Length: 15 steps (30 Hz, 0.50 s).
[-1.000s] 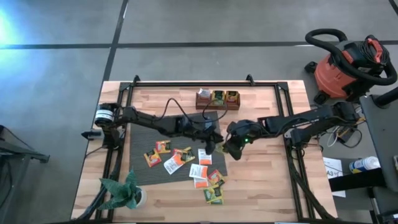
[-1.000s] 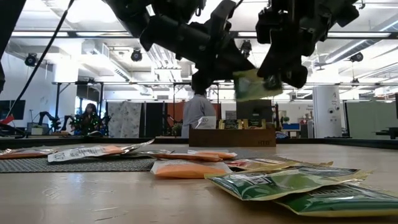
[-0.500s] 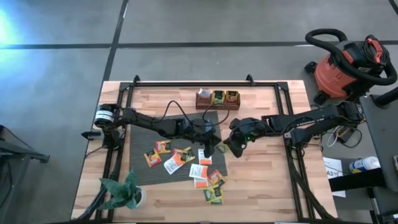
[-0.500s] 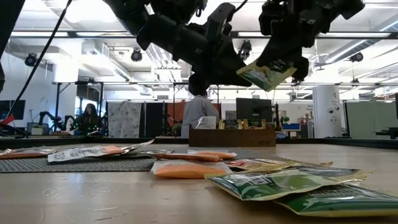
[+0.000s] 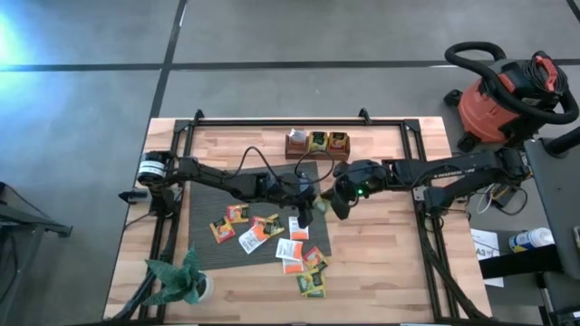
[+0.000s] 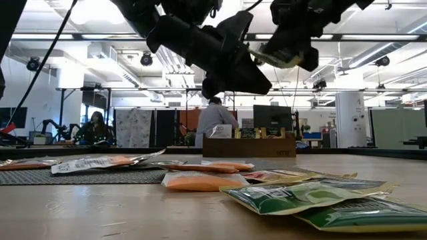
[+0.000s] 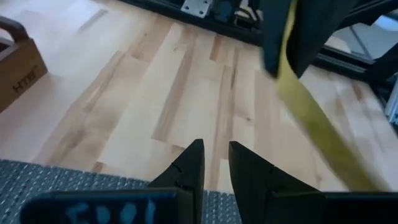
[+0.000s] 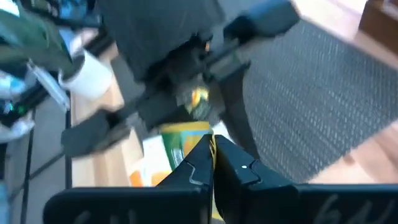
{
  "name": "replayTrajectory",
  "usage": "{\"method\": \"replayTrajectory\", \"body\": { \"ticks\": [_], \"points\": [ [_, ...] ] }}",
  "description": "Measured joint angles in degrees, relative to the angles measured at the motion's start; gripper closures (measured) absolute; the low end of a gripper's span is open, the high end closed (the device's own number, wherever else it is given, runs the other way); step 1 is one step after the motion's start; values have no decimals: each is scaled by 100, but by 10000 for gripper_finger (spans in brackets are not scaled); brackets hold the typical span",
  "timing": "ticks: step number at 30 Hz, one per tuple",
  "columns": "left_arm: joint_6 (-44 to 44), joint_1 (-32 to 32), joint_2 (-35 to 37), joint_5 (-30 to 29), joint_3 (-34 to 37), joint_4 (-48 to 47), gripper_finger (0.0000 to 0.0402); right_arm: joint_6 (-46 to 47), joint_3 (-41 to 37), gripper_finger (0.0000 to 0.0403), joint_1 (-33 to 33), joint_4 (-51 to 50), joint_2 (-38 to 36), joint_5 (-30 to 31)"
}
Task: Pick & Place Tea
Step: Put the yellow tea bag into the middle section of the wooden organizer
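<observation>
My right gripper [image 6: 283,57] is clamped on a green tea packet [image 6: 279,57], held in the air above the table [image 5: 381,244]. My left gripper [image 7: 215,163] hangs just beside it, over the grey mat's [image 5: 204,226] edge, jaws slightly parted, holding nothing. Other packets [image 5: 272,240] lie on mat and wood.

Ceiling strip lights [image 6: 100,37] are silhouetting my arms in the low view; glare is washing the floor [image 5: 14,36]; my wrist views are blurring.

Grey floor [image 5: 272,36], red shop vacuum [image 5: 494,100]
</observation>
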State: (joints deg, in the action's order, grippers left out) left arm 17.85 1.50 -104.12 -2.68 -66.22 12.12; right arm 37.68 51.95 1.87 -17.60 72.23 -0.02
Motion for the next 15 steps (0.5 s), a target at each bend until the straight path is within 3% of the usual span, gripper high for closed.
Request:
{"method": "replayTrajectory", "body": {
  "ticks": [7, 15],
  "points": [
    [4, -50, 0, -24, 0, -157, 333, -176, 352, 394, -7, -1895, 2, -132],
    [11, -53, 0, 138, 0, 353, 333, -256, 259, 394, -22, -1511, 11, -148]
  ]
}}
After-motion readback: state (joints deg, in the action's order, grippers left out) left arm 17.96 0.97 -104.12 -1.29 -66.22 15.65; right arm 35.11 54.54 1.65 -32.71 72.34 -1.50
